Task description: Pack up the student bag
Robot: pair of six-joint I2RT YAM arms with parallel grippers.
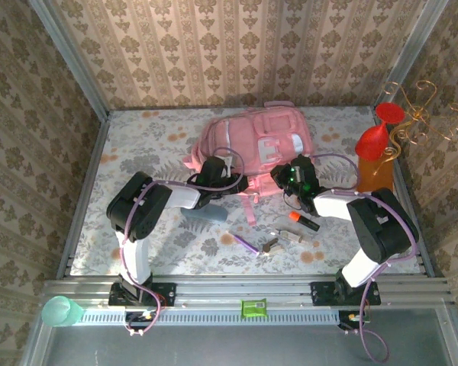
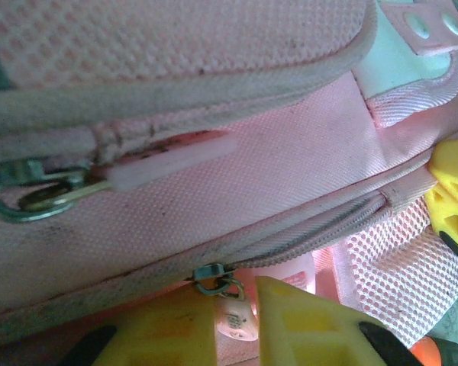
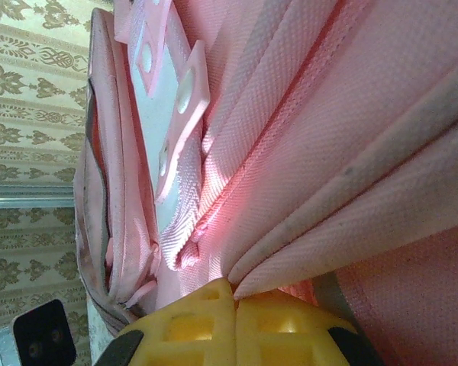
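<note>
The student bag [image 1: 256,133] lies toward the back middle of the bench [image 1: 137,145], with both arms reaching in at its near edge. It is soft woven fabric with mesh panels. I judge it light and floppy, likely to slide or bunch when tugged, and nothing about it looks fragile. The sensible holds are the ones in use: a zip tab for pulling and a fold of cloth for bracing.

The left fingers [image 2: 313,320] stand nearly together on the pale rubbery tab of a zip pull [image 2: 230,314] on the lower zip line. The right fingers [image 3: 282,324] are closed tight, pinching a pleat of the bag's pink fabric at their tips.

The top view gives the layout: the bag, an arm at each side of its near edge, and a marker [image 1: 304,220] with an orange cap and a purple pen [image 1: 246,242] lying loose on the bench in front. The left wrist view adds the zip detail, including a second zip pull [image 2: 168,158] with a translucent tab higher up. The right wrist view shows how the cloth gathers into ridges under the pinch.
</note>
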